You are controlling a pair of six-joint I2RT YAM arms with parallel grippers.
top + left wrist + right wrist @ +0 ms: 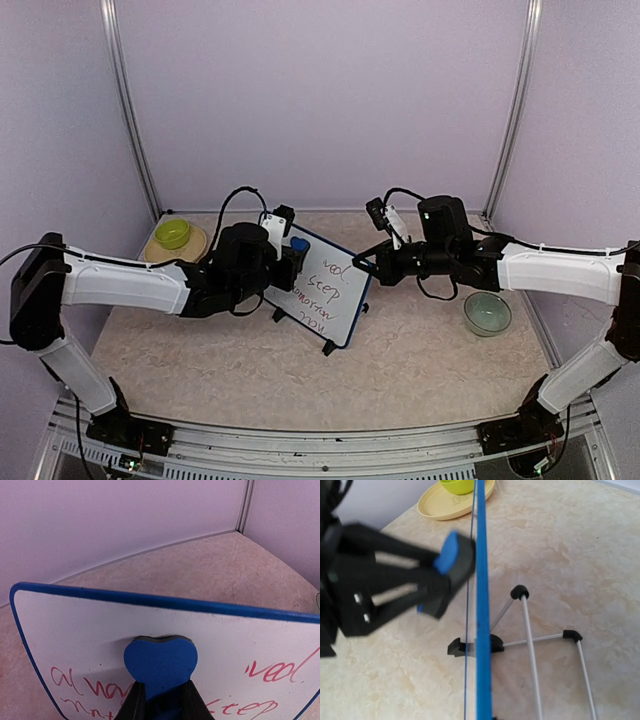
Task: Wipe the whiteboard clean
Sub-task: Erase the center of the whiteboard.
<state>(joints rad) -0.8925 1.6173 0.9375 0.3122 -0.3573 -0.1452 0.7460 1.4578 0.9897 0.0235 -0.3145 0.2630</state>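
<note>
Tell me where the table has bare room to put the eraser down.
Free: the near table, from the legs of the whiteboard to the front edge, and the far strip behind the right gripper. Crowded: far left, with the green bowl on the yellow plate; mid-right, the pale green bowl.

Whiteboard [322,287]: small white rectangle, thin dark-blue frame, rounded corners
Writing: red handwritten marker lines across the face, not wiped
Pose: standing on its long edge, leaning back, face turned left
Legs [532,650]: folded out behind, thin grey rods with black feet
Place: mid-table, slightly toward the far side
</note>
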